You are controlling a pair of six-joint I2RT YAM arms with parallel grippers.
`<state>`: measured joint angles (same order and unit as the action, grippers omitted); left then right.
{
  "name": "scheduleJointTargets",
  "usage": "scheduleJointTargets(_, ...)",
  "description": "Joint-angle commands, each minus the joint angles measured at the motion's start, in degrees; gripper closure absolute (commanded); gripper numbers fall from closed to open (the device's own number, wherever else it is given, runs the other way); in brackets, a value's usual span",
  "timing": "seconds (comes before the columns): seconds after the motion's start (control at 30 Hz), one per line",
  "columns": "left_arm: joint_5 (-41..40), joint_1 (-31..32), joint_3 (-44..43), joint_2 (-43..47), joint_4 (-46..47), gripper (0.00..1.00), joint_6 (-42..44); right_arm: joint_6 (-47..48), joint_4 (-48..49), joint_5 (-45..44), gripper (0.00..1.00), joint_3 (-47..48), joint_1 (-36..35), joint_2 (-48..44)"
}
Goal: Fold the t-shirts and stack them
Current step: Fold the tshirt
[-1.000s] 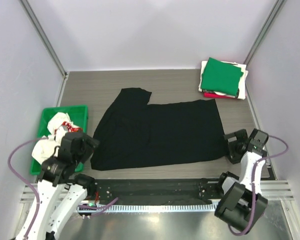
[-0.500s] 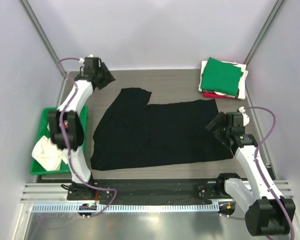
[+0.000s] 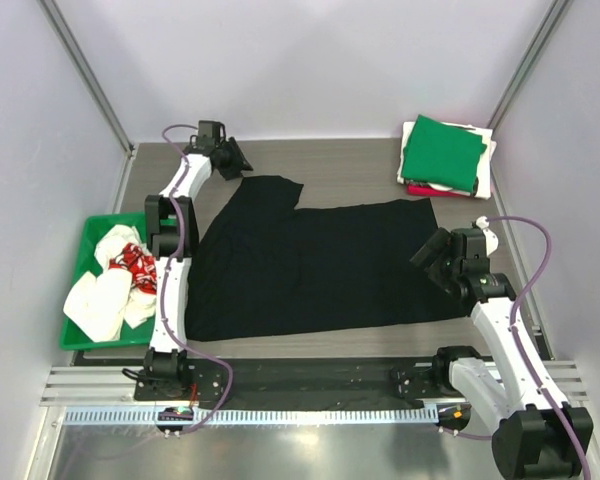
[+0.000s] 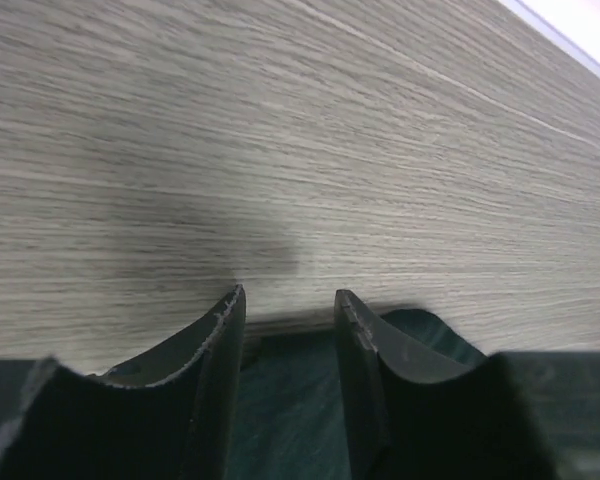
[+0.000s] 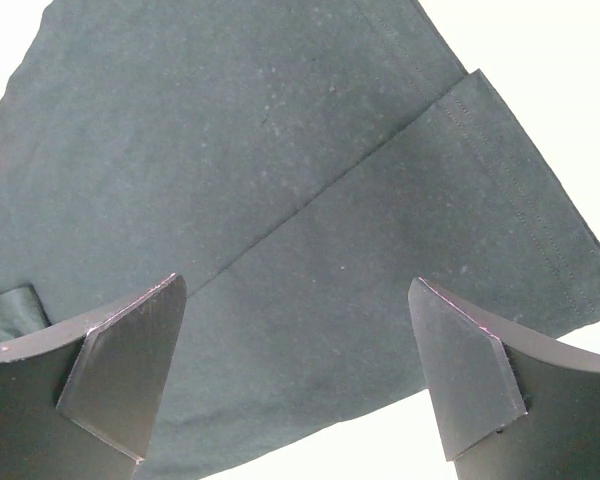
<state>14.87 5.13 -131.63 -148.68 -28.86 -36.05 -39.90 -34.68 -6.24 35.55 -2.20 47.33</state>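
A large black t-shirt (image 3: 310, 265) lies spread flat mid-table. My left gripper (image 3: 235, 160) reaches to the far back left, at the shirt's upper left corner. In the left wrist view its fingers (image 4: 288, 295) stand partly open, low over the table, with the dark cloth edge (image 4: 290, 400) between them. My right gripper (image 3: 432, 252) hovers over the shirt's right edge. In the right wrist view it (image 5: 295, 285) is wide open and empty above the black cloth (image 5: 280, 200). A folded stack (image 3: 445, 155) at the back right has a green shirt on top, with white and red below.
A green plastic tray (image 3: 105, 222) at the left edge holds crumpled white and red shirts (image 3: 110, 290). The wood-grain table (image 3: 350, 170) is walled on three sides. A black rail (image 3: 310, 375) with the arm bases runs along the near edge.
My left arm swung from beside the tray to the back left, then right to the shirt's upper corner. My right arm moved only slightly at the shirt's right edge.
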Motion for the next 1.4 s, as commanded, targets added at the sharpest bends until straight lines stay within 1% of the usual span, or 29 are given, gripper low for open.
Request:
scheduleJointTargets(0.0,2.79,0.41,2.77,3.21,1.96,0.59,-0.94,1.75,1.54,-0.26,0.00,0.84,-0.35,0.57)
scheduleJointTargets(0.03,2.97,0.59,6.70,4.09,3.01,0.60,-1.12,2.02,1.63,-0.79,0.00,0.75,-0.44,0.83)
scheduleJointTargets(0.13,3.14,1.11,11.99,6.64,5.39,0.61,-1.65,2.02,1.72,-1.14,0.00,0.75,-0.35,0.92)
scheduleJointTargets(0.23,4.11,1.20,13.94,7.53,6.01,0.65,-2.00,2.02,1.72,-1.06,0.00,0.75,-0.35,1.10)
scheduleJointTargets(0.3,4.37,1.29,15.26,8.32,6.10,0.70,-1.92,2.11,1.72,-1.14,0.00,0.66,-0.44,1.10)
scheduleJointTargets(0.33,4.46,1.29,15.61,8.58,6.19,0.77,-1.83,2.11,1.72,-1.23,0.00,0.66,-0.35,1.10)
scheduleJointTargets(0.4,4.90,1.29,15.79,8.93,6.19,0.85,-1.65,2.02,1.72,-1.58,0.00,0.48,-0.35,1.18)
scheduleJointTargets(0.43,5.25,1.29,15.71,9.11,6.10,0.97,-1.74,2.02,1.72,-1.76,0.00,0.40,-0.44,1.18)
scheduleJointTargets(0.47,5.34,1.29,15.71,9.72,6.10,1.00,-1.83,2.02,1.72,-1.67,0.00,0.40,-0.35,1.36)
scheduleJointTargets(0.53,5.34,1.29,15.53,10.69,5.66,1.00,-1.83,2.02,1.72,-1.84,0.00,0.75,-0.35,1.89)
scheduleJointTargets(0.67,3.94,1.29,15.00,14.46,1.81,1.00,-1.22,1.93,1.89,-1.06,0.01,1.97,-0.35,3.29)
scheduleJointTargets(0.8,1.92,1.29,16.06,19.30,-2.07,1.00,0.10,2.37,2.77,-0.35,0.00,6.36,-0.35,7.41)
scheduleJointTargets(0.9,0.95,1.29,17.11,22.64,-4.80,1.00,0.89,3.69,3.82,-0.61,0.00,10.92,-0.35,12.51)
scheduleJointTargets(0.93,0.69,1.29,18.59,24.04,-5.67,1.00,1.07,4.65,4.26,-0.79,0.00,12.25,-0.35,15.65)
scheduleJointTargets(1.03,-0.37,1.29,21.93,26.51,-5.77,1.00,-0.41,6.14,5.57,-2.02,0.00,17.17,-0.35,20.41)
scheduleJointTargets(1.07,-0.46,1.29,24.03,27.91,-5.68,1.00,-0.86,7.02,5.93,-3.15,0.00,18.23,-0.35,23.65)
scheduleJointTargets(1.17,0.07,1.29,27.03,30.37,-5.16,1.00,-1.91,8.69,8.13,-4.22,0.00,22.80,-0.35,29.12)
scheduleJointTargets(1.2,0.33,1.29,28.87,30.82,-4.89,1.00,-2.00,9.66,8.66,-5.18,0.00,25.25,-0.35,32.96)
scheduleJointTargets(1.27,0.86,1.29,30.20,32.04,-4.54,1.00,-2.00,10.89,10.15,-5.80,0.02,27.89,-0.35,36.85)
scheduleJointTargets(1.3,0.77,1.29,31.25,32.49,-4.36,1.00,-1.83,11.94,10.76,-6.76,0.05,30.69,-0.35,40.35)
scheduleJointTargets(1.37,0.68,1.29,32.31,33.36,-3.92,1.00,-1.48,12.74,11.82,-7.29,0.10,33.08,-0.35,43.71)
